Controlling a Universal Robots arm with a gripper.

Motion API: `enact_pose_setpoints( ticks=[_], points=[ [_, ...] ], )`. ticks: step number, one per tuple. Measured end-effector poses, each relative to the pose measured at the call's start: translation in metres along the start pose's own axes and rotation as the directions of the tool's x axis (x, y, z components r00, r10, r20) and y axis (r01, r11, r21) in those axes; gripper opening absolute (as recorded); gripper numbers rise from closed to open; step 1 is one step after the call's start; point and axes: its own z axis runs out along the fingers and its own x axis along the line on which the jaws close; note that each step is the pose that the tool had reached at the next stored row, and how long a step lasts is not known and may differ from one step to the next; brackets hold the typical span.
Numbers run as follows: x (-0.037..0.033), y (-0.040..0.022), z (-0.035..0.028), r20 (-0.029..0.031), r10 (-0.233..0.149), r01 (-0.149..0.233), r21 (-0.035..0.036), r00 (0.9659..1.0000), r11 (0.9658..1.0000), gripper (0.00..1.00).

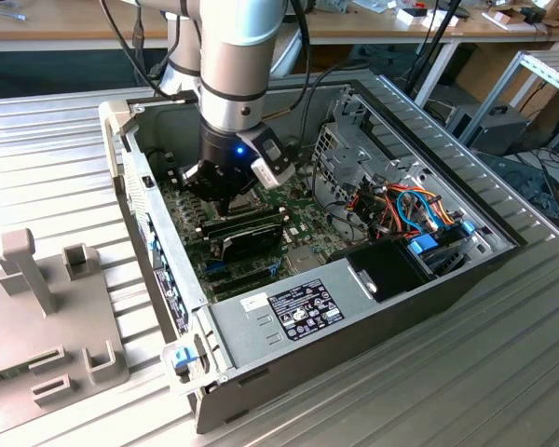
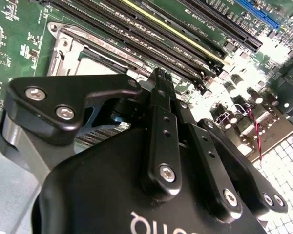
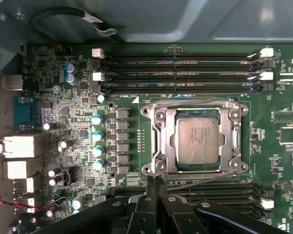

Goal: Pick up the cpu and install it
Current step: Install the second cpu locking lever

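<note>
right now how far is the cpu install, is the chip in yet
Looks mostly done: the cpu lies flat inside the socket frame on the motherboard, so pick-up and placing appear finished. In hand: nothing that I can see; the gripper sits beside the socket edge, fingers together. Whether the retention lever is latched I cannot tell.

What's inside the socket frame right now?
The cpu lies flat inside the socket frame, silvery top showing. The contacts under it are covered. The gripper sits beside the frame.
</note>
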Motion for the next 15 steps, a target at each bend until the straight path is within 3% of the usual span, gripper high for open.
enact_pose_setpoints(
  ticks=[7, 15],
  points=[
    [0.0049, -0.0002, 0.0068, 0.0, 0.0, 0.0, 0.0, 1.0, 1.0, 0.11],
    [0.0053, -0.0002, 0.0135, -0.0001, 0.0, 0.0, 0.0002, 1.0, 1.0, 0.11]
  ],
)
